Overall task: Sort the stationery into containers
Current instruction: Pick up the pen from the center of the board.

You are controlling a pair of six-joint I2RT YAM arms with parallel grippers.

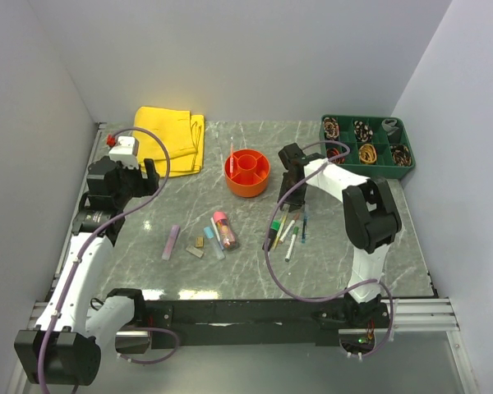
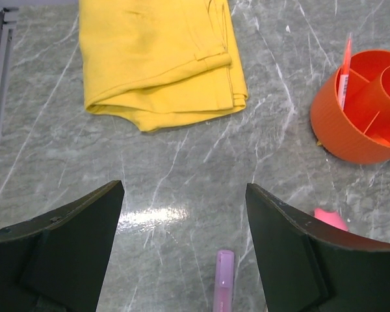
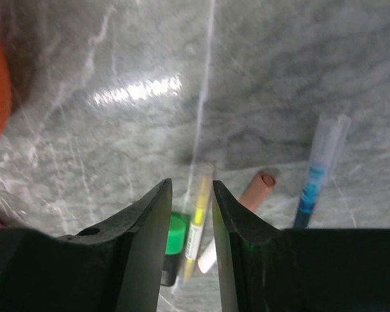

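Observation:
The orange organiser [image 1: 247, 171] stands mid-table with a red pen [image 1: 232, 154] upright in its outer ring; it also shows in the left wrist view [image 2: 357, 123]. My left gripper [image 1: 146, 176] [image 2: 185, 195] is wide open and empty above the table, with the lilac stick [image 1: 172, 242] [image 2: 224, 279] just below it. My right gripper [image 1: 286, 182] [image 3: 190, 188] hovers right of the organiser, jaws narrowly apart and empty. Through the gap I see a yellow pen [image 3: 198, 221] lying on the table beside a green-capped marker [image 3: 175, 234], a salmon stick [image 3: 257, 190] and a blue pen [image 3: 315, 182].
A folded yellow cloth [image 1: 172, 139] lies at the back left. A green tray [image 1: 367, 141] of small items stands at the back right. A pink-capped tube [image 1: 222, 226], small tan blocks and a blue stick [image 1: 197, 246] lie in the middle. More pens [image 1: 289, 231] lie under the right arm.

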